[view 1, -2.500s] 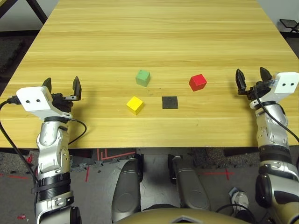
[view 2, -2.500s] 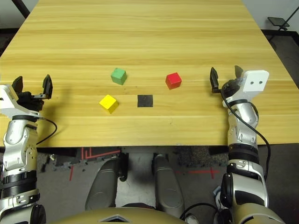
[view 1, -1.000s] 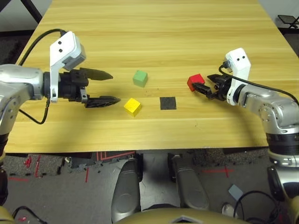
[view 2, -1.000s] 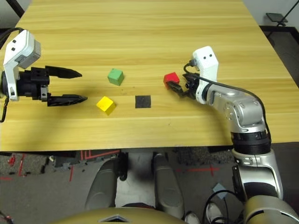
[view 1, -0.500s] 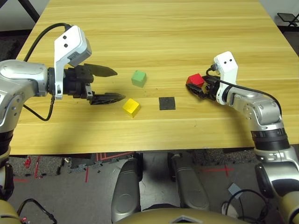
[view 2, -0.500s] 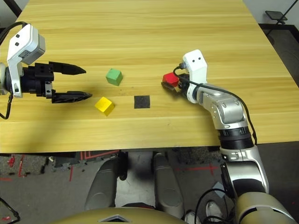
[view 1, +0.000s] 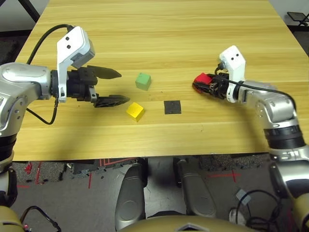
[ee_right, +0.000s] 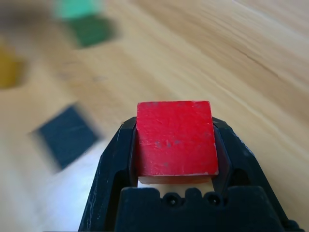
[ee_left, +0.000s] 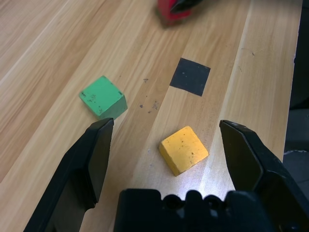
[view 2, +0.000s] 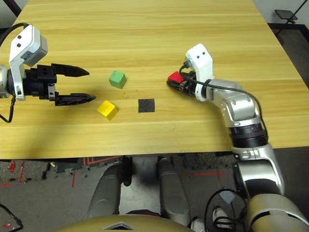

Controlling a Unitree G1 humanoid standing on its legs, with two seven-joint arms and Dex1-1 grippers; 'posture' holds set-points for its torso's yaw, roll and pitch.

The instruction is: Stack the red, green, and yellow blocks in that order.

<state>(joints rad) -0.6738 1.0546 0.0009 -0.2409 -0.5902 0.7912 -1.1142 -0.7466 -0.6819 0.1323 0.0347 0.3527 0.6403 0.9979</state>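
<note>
The red block (ee_right: 174, 137) sits clamped between the two black fingers of the right hand (view 1: 205, 87), which presses a finger against each of its opposite sides; in the head views it shows as a red patch at the tip of that hand, on the right half of the desk (view 1: 193, 29), and whether it touches the desk surface cannot be told. To its left, near the middle of the desk, lies a flat black square patch (view 1: 172, 107), apart from all three blocks. The green block (view 1: 142, 81) rests on the desk farther left and a little farther from the robot than the patch, with one corner turned toward the robot. The yellow block (view 1: 135, 111) lies nearer the robot than the green one, just left of the patch and also turned at an angle; the two blocks are close but not touching. The left hand (view 1: 118, 87) is at the left side of the desk with its fingers spread wide and gripping nothing, its tips pointing toward the green and yellow blocks; in the left wrist view the yellow block lies between the two spread fingers (ee_left: 94, 159) and the green block just beyond one fingertip.
</note>
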